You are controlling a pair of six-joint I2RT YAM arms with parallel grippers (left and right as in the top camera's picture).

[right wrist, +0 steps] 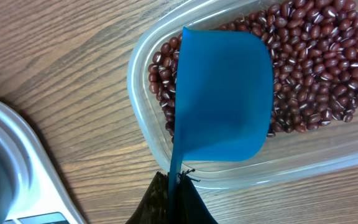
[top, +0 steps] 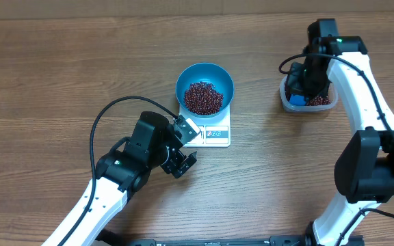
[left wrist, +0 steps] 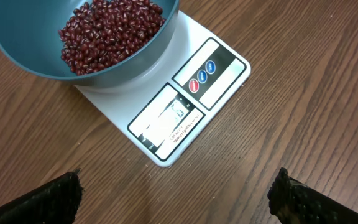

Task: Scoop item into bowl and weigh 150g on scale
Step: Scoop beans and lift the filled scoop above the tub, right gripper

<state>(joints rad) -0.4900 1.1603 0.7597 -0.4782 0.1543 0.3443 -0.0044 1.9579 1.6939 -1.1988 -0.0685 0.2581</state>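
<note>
Scale (left wrist: 120, 106) buttons (left wrist: 202, 74) clear on L wrist cam, tiny overhead.

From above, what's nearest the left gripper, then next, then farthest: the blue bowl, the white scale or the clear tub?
1. white scale: right beside the left gripper, just in front of its open jaws.
2. blue bowl: sitting on the scale's far part.
3. clear tub: far off on the right side.

The bowl (top: 214, 72) stands on the scale (top: 215, 134) near the middle of the surface (top: 60, 68), with beans (top: 203, 98) heaped inside it; a tub (right wrist: 143, 134) lies well apart to the right; a scoop (right wrist: 224, 93) sits over the tub's own beans.
</note>
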